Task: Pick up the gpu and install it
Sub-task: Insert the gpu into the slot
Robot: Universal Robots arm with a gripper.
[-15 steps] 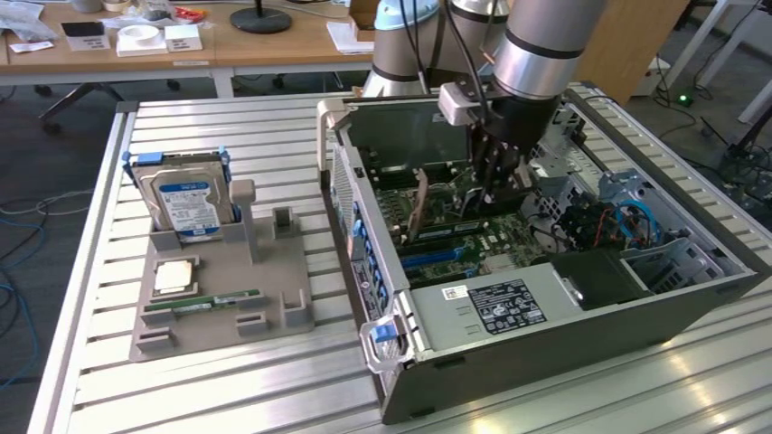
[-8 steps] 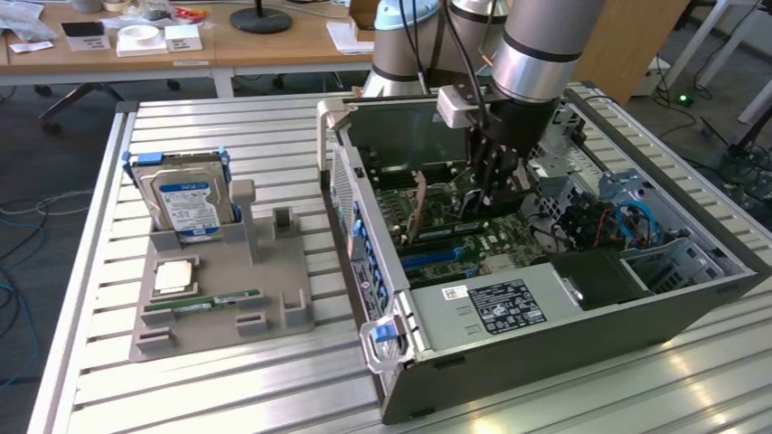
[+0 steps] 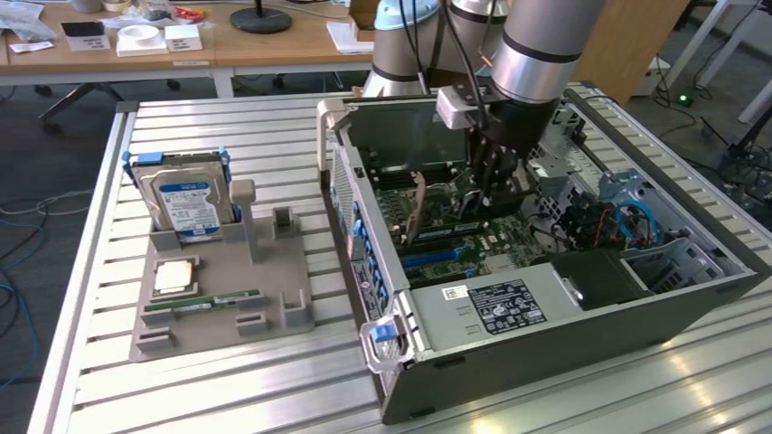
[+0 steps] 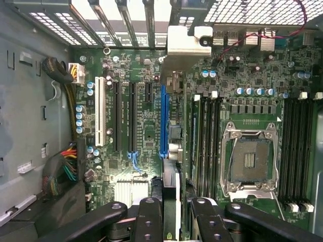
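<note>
Gpu edge-on between fingers, seemingly over blue slot

The exterior view looks from high up and obliquely down across the slatted table. It stands well back, so the whole open computer case fits in, along with the arm reaching into it from the far side and the office desks beyond. The wrist view rides on the arm and faces straight down along the gripper, whose dark links fill the foreground, clamped on the gpu seen edge-on. This camera is close to the motherboard. The 2 views share that motherboard, its blue slot and the gripper.
</note>
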